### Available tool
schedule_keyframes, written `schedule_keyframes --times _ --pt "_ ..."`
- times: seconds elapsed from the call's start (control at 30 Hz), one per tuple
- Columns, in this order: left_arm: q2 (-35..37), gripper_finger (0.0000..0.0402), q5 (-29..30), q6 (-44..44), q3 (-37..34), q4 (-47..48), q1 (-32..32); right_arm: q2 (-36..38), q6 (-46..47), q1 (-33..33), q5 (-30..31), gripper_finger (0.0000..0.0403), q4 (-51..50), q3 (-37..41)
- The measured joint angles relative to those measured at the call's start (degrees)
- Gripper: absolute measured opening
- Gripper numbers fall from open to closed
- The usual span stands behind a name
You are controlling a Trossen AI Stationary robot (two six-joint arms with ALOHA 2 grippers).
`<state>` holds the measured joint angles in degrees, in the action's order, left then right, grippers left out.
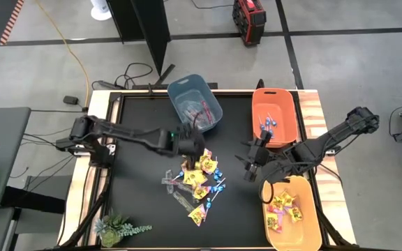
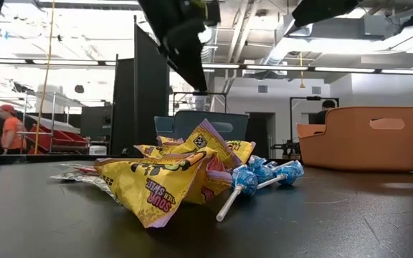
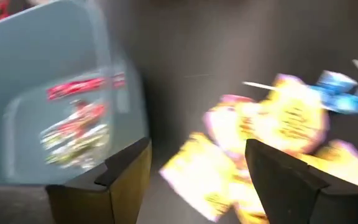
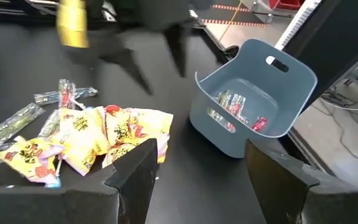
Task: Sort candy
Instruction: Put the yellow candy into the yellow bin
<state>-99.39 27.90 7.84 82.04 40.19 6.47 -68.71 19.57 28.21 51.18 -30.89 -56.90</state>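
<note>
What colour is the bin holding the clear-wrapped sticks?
Blue-grey. The bin with the clear-wrapped sticks shows best in the right wrist view.

Left wrist view motion-blurred: candy pile (image 3: pixel 272 149), blue-grey bin (image 3: pixel 55 93) contents indistinct; bin cut by edge.

high: looking straight down, whole table (image 1: pixel 145 209)
low: sitting at tabletop, facing candy (image 2: pixel 185 172) close
wrists: both seeing blue-grey bin (image 4: pixel 253 93)

Bare table (image 1: pixel 142 181) left of candy pile (image 1: pixel 199 183); bins (image 1: pixel 195 101) crowd elsewhere.
</note>
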Motion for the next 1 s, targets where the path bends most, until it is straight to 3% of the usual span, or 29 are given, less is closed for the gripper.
schedule_keyframes --times 0.13,0.3,0.43,0.57,0.83,1.0 --pt "0.0 0.0237 0.4 2.0 -0.8 0.5 7.0 0.0 0.0 0.6 -2.4 0.0260 0.0 0.0" --pt "0.0 0.0218 9.2 10.1 -0.8 4.2 13.8 -3.3 -3.3 3.1 -6.9 0.0260 1.8 0.0" --pt "0.0 0.0208 12.4 14.4 -0.8 5.5 17.4 -9.6 -12.3 3.3 -12.6 0.0260 12.4 0.0" --pt "0.0 0.0203 12.6 16.2 -0.8 5.8 19.7 -16.9 -20.1 2.0 -22.3 0.0260 22.1 -1.5" --pt "1.0 0.0201 19.9 24.0 -0.8 14.8 23.5 -30.3 -21.1 2.2 -32.6 0.0260 23.7 -10.0" --pt "2.1 0.0201 25.0 31.3 -0.8 20.8 25.7 -39.8 -21.9 3.4 -35.5 0.0260 23.6 -16.0"
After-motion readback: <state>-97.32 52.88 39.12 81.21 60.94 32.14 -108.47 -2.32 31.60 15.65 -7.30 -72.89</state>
